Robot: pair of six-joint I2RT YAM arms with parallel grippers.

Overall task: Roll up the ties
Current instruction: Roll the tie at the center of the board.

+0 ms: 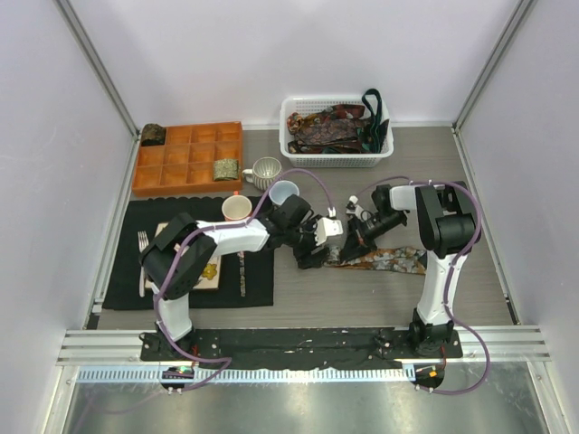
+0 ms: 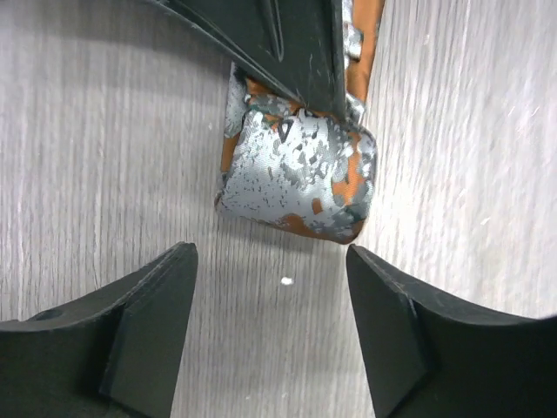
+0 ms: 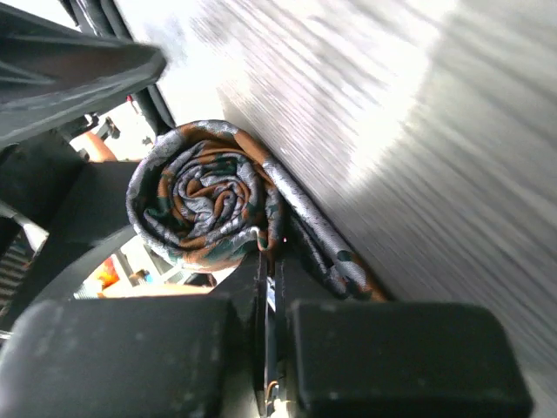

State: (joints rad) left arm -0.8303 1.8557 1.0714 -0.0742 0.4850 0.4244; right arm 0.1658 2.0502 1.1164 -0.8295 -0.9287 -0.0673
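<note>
Two arms meet at the middle of your grey wood-grain table (image 1: 308,307). On the table's left side lies a black mat (image 1: 258,280). Behind the mat is an orange compartment tray (image 1: 181,154), and at the back stands a white basket (image 1: 335,160) heaped with spare ties (image 1: 330,127). Your working tie (image 1: 393,260), patterned in rust and grey, lies flat across the table centre. Its left end is wound into a tight coil (image 2: 296,174). Your right gripper (image 3: 265,348) has its jaws closed almost together, pinching the edge of the coil. Your left gripper (image 2: 270,322) sits just beside the coil with its jaws spread wide, touching nothing. One small mottled roll (image 1: 225,168) rests in a front compartment of the tray.
</note>
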